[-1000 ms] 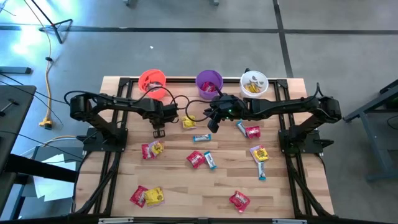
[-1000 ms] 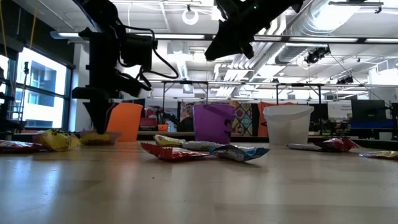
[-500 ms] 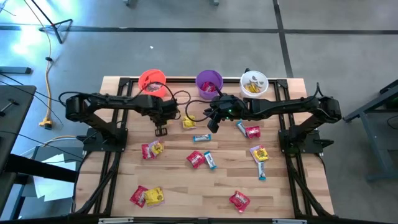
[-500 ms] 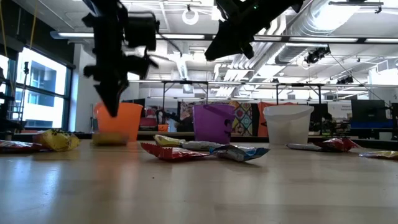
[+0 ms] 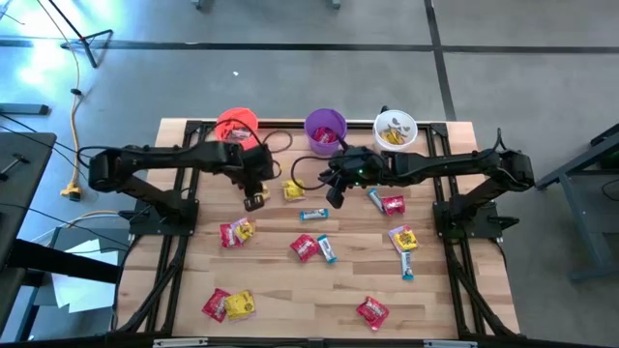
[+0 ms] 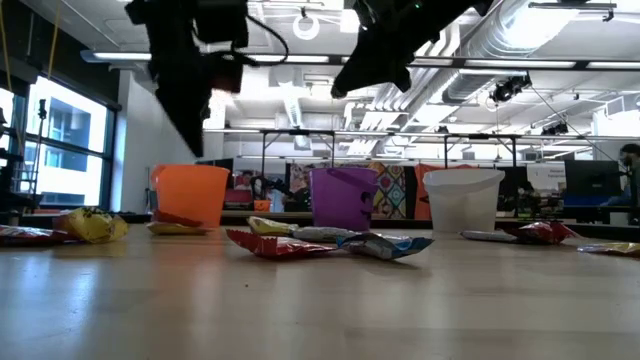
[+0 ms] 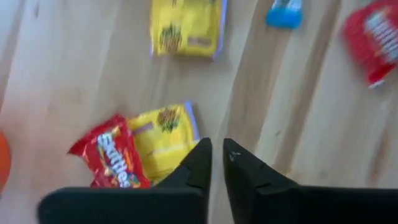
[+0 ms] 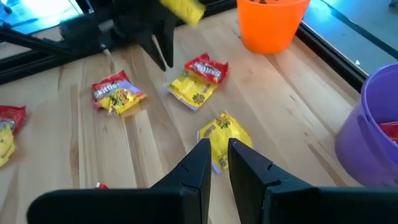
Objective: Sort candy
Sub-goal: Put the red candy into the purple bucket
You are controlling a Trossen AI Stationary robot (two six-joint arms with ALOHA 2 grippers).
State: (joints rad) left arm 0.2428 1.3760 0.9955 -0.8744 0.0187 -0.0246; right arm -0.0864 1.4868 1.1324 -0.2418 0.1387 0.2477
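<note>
Just now the left gripper (image 5: 253,200) hangs raised, fingers almost closed on nothing. The overlapping red and yellow candy (image 5: 237,231) lies just beyond it toward the worktop's front edge. The right gripper (image 5: 334,196), likewise pinched and empty, waits farther off.

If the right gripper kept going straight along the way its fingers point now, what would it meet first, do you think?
Most likely the yellow candy packet lying on the table just ahead of the right gripper, whose fingers are nearly together. Depth is hard to judge, so it may reach bare wood beside the packet.
</note>
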